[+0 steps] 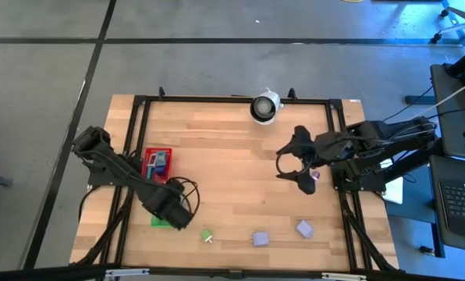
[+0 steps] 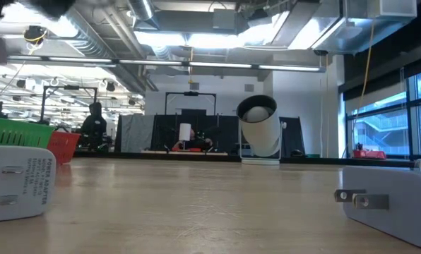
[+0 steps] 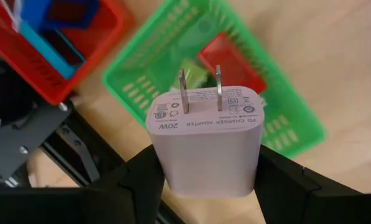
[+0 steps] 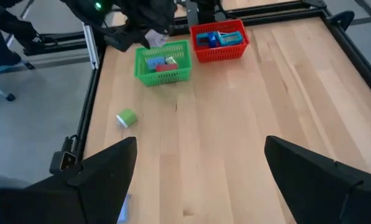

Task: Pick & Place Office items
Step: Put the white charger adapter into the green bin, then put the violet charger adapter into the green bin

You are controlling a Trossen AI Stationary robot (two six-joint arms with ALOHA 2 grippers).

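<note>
My left gripper (image 3: 205, 177) hangs over the green mesh tray (image 3: 285, 127) at the table's near left and is shut on a pale lavender plug adapter (image 3: 204, 140). A red piece (image 3: 232, 62) and a green piece (image 3: 195, 74) lie in that tray. The red mesh tray (image 1: 157, 162) beside it holds blue and teal items. My right gripper (image 1: 299, 164) hovers open over the table's right side with nothing between its fingers (image 4: 111, 168). A small green item (image 1: 207, 235) and two lavender adapters (image 1: 260, 238) (image 1: 304, 229) lie on the wood near the front edge. My left gripper pinches the adapter's two side faces (image 3: 162, 168) between its two fingers (image 3: 136, 183), toward the end away from the prongs. The fingers come from above, pointing down. The adapter is lifted clear above the green tray, with its prongs (image 3: 201, 93) pointing away from the tray.
A white round black-centred object (image 1: 265, 105) stands at the far edge. A black frame (image 1: 139, 101) borders the table. In the low view the two loose adapters (image 2: 16, 180) (image 2: 390, 201) lie close to the front edge, with bare wood between them.
</note>
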